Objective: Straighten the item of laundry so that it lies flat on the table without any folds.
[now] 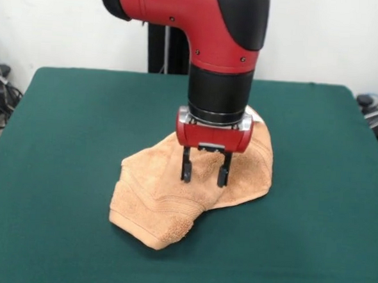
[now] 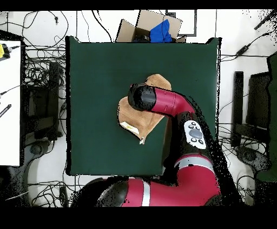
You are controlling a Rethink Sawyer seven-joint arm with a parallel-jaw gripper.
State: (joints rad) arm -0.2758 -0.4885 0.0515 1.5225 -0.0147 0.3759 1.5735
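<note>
One towel [image 1: 172,198] lies crumpled and folded over itself near the middle of the table [image 1: 59,172]. Above it the gripper [image 1: 205,176] hangs with its jaws apart, the fingertips [image 1: 186,174] low over the cloth; whether they touch it I cannot tell. From overhead the arm [image 2: 162,101] hides much of the towel. Beyond the table's far edge sits a cardboard box [image 2: 142,24] with blue cloth [image 2: 161,31], and cables [image 2: 38,59] lie on the floor.

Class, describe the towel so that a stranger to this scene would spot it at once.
Find the large dark green felt-topped table. Near its middle, under the red and black arm's open tool, lies a crumpled orange-tan terry cloth towel. It is the only thing lying on the table.
</note>
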